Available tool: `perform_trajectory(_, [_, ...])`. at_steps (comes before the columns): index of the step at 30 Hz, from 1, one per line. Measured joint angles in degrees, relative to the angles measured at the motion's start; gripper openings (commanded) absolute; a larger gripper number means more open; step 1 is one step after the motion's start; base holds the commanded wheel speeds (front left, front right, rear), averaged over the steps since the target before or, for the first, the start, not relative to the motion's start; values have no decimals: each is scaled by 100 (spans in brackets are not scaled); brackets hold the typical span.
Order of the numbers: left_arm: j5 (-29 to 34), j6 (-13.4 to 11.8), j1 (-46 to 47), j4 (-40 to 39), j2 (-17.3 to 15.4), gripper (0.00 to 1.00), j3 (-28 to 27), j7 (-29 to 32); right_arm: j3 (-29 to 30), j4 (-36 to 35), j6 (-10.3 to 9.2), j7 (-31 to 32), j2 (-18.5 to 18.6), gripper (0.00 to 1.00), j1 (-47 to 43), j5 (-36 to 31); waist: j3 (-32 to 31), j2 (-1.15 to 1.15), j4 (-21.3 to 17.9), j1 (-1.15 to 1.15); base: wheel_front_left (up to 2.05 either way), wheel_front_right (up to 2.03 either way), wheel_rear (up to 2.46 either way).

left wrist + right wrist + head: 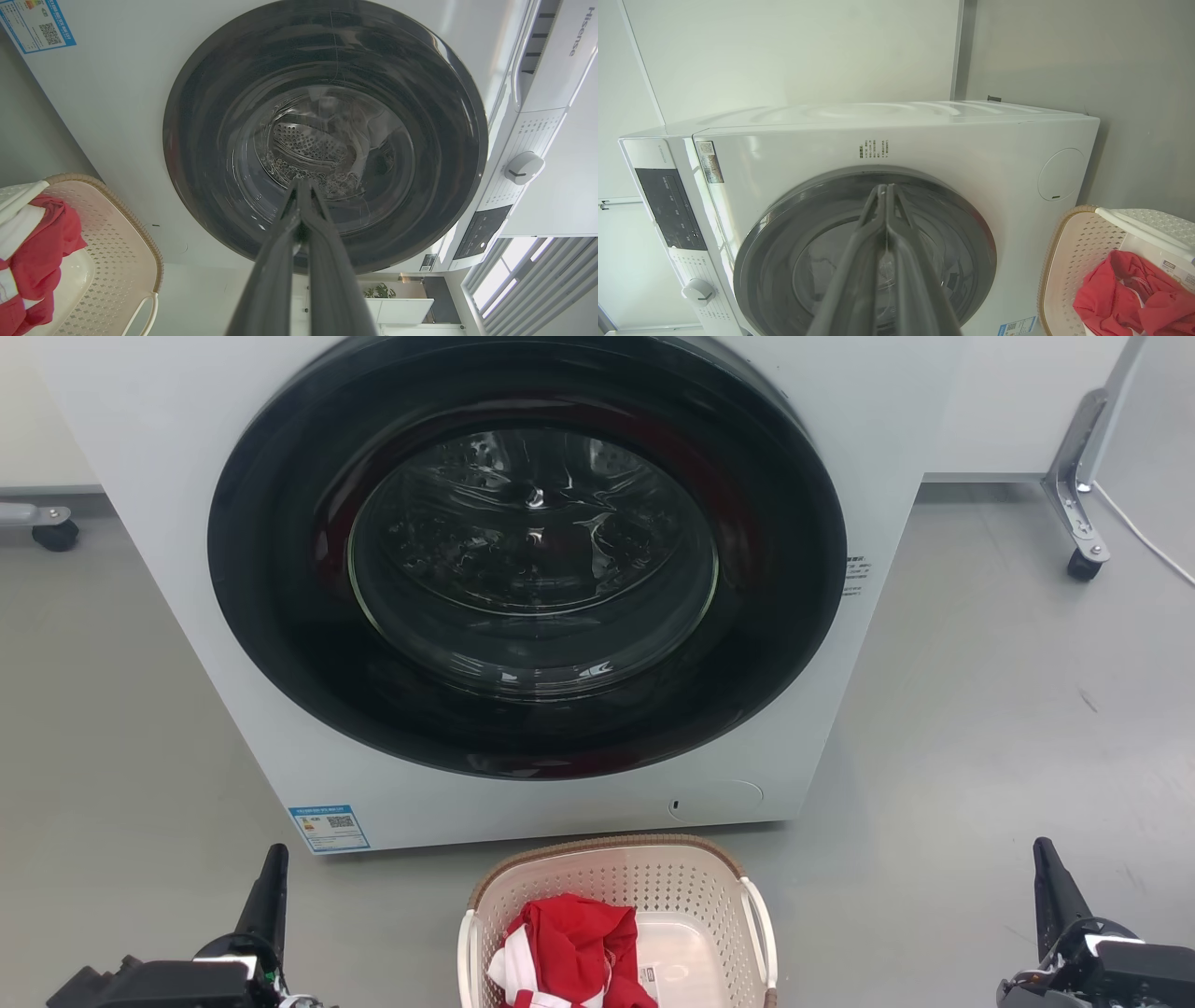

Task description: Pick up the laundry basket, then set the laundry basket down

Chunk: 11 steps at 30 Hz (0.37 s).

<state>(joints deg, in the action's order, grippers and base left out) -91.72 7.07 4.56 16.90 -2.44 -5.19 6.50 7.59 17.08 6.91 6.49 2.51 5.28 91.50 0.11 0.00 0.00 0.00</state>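
1. Presently, left gripper (275,859) sits low left, fingers pressed together, aimed at the washing machine (168,523).
2. Right gripper (1043,854) sits low right, likewise closed, empty.
3. Laundry basket (653,887) stands on the floor (980,709) between them, untouched, holding a red garment (579,933).

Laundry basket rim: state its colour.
The laundry basket rim is tan-brown, woven-look; clearest in the head view.

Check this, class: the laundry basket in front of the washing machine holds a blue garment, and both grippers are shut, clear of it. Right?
No. The garment in the laundry basket is red and white, not blue; the head view shows it. The rest stands: the basket is in front of the washing machine, and the left gripper and right gripper are shut, clear of it.
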Motion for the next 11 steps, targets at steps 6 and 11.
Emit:
perform_trajectory(6, [0,0,0,0,0,0,0,0,0,0,0,-1,0,0,0,0,0,0,0,0,0,0,0])
perform_trajectory(11, [0,0,0,-1,0,0,0,0,0,-1,0,-1,0,0,0,0,0,0,0,0,0,0,0])
